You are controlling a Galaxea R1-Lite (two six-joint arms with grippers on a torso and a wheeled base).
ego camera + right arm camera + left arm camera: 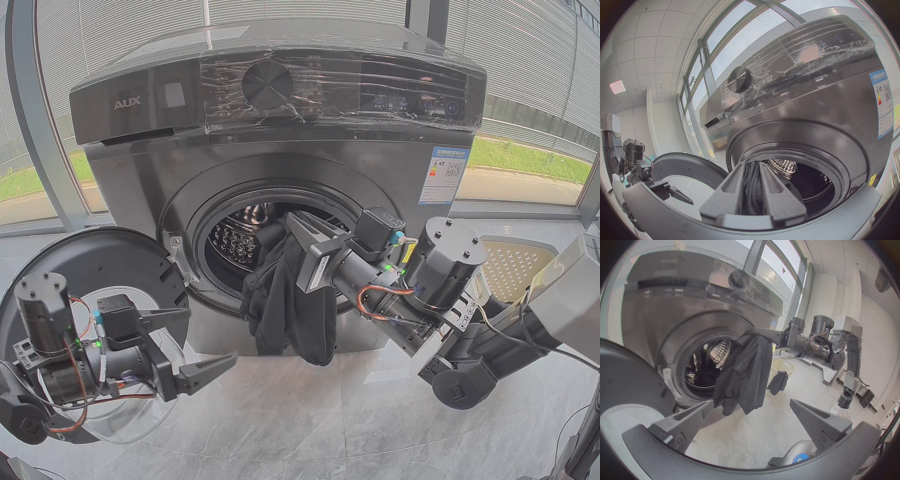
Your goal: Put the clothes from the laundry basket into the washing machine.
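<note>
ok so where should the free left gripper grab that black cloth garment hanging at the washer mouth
Probably the loose lower folds of the black cloth garment, which droop below the round opening of the grey washing machine. Come from the robot's left, the open-door side: the left gripper is open there, while the right gripper pinches the top bunch from the right.

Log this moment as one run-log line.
right gripper: shut on black garment at washer opening | left gripper: open, beside door | black garment: hanging outside drum

Hanging black garment [292,312] blocks drum mouth [234,247] right side; left free.
</note>
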